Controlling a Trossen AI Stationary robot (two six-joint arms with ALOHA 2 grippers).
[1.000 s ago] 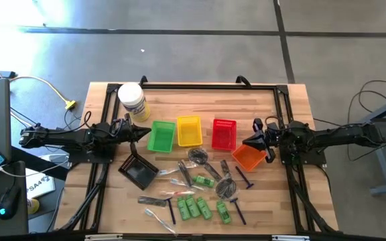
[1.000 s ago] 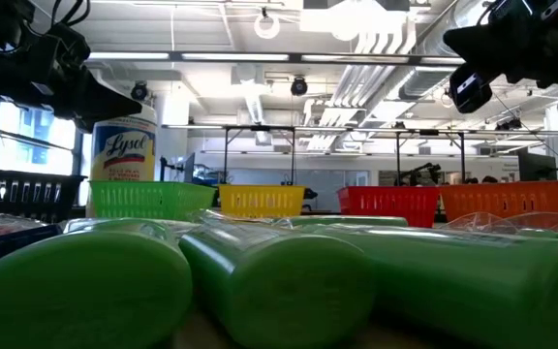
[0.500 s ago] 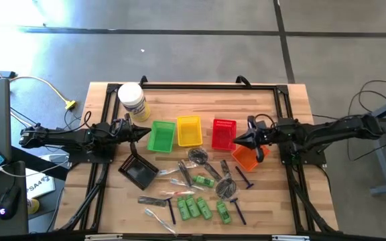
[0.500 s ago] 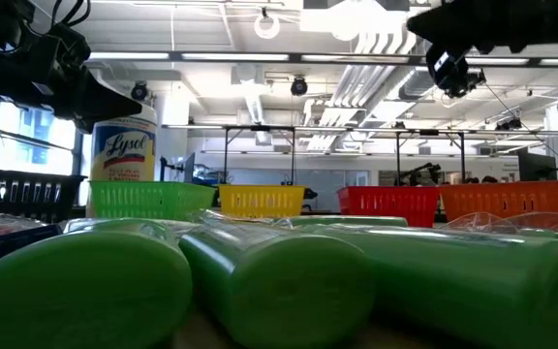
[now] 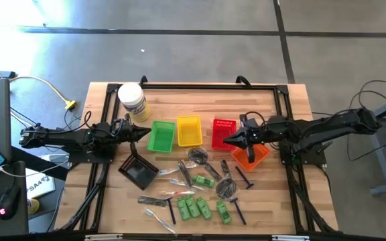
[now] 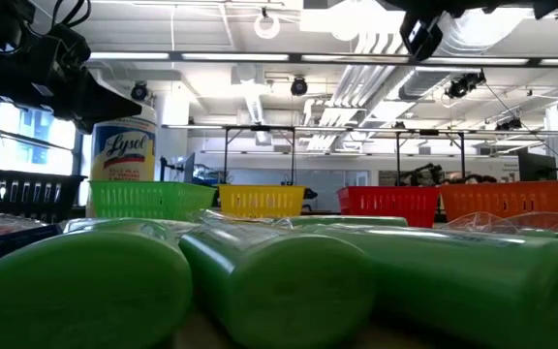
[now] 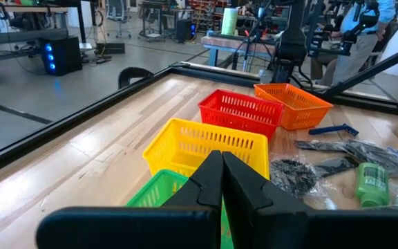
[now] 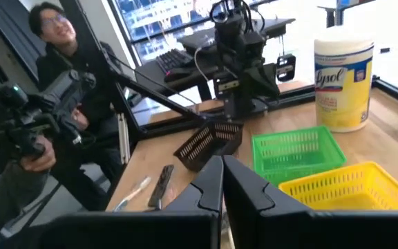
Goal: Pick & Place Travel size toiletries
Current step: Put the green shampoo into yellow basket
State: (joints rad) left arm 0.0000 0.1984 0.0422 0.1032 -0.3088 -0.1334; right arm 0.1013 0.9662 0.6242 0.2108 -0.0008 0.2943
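Green bottles [image 5: 193, 207] are lying near the desk's [image 5: 273, 207] front edge. Right hand [image 5: 228, 140], clenched and empty, is hovering over the red basket [image 5: 224, 134]. Left hand [image 5: 144, 134], clenched, is waiting beside the green basket [image 5: 161, 136].

right hand [image 5: 228, 140] moved inward, over red basket [image 5: 224, 133]

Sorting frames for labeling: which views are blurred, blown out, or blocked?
Low view: green bottles sit against the lens, blurred, blocking the table; ceiling lights glare. Right wrist view: windows blown out behind the white jar. High view: evenly lit and sharp. Left wrist view: its own claw looms at the bottom.
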